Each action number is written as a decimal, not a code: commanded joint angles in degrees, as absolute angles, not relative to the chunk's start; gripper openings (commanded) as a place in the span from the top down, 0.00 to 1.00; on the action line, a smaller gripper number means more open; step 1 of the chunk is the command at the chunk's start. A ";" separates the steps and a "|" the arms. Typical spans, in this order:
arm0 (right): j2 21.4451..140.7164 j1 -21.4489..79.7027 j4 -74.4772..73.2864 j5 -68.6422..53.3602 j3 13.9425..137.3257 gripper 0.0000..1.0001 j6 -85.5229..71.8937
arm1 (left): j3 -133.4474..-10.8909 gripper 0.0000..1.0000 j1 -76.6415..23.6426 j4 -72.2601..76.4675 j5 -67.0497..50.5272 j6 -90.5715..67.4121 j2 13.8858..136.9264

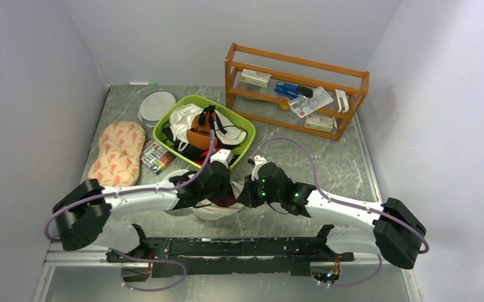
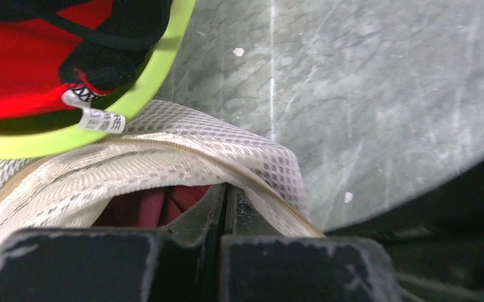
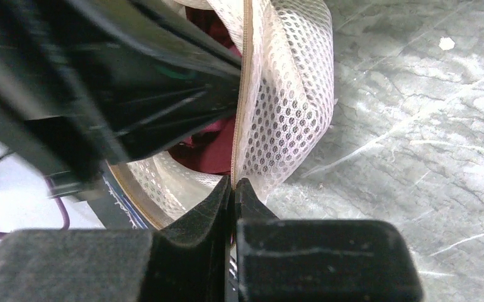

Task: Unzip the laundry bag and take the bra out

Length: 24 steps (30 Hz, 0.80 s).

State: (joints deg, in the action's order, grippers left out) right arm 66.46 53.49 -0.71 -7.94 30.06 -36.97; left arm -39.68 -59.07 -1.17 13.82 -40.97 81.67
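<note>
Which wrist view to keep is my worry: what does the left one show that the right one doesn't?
Left only: the green basket and a red garment. Right only: the left gripper reaching onto the bag. Both: the mesh bag, the maroon bra inside it, the table, and each view's own fingers closed at the bag's edge.

You are working in a robotics test cell, not a home. Plain pale walls (image 1: 38, 75) box in a grey marbled table (image 1: 327, 170) on three sides. The left arm (image 1: 132, 198) and right arm (image 1: 346, 211) are bolted to a black rail (image 1: 239, 246) at its near edge, trailing purple cables (image 1: 289, 139). The household goods sit as props: a laundry bag (image 2: 195, 135), a green basket (image 1: 174, 114) of garments, a wooden rack (image 1: 299, 61) of small packets, a floral pad (image 1: 118, 153) and some markers (image 1: 156, 157).
</note>
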 commanded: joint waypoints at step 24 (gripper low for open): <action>68.07 53.78 0.26 -2.72 33.44 0.98 -37.71 | -52.23 0.93 -58.84 -24.75 12.33 -33.53 54.40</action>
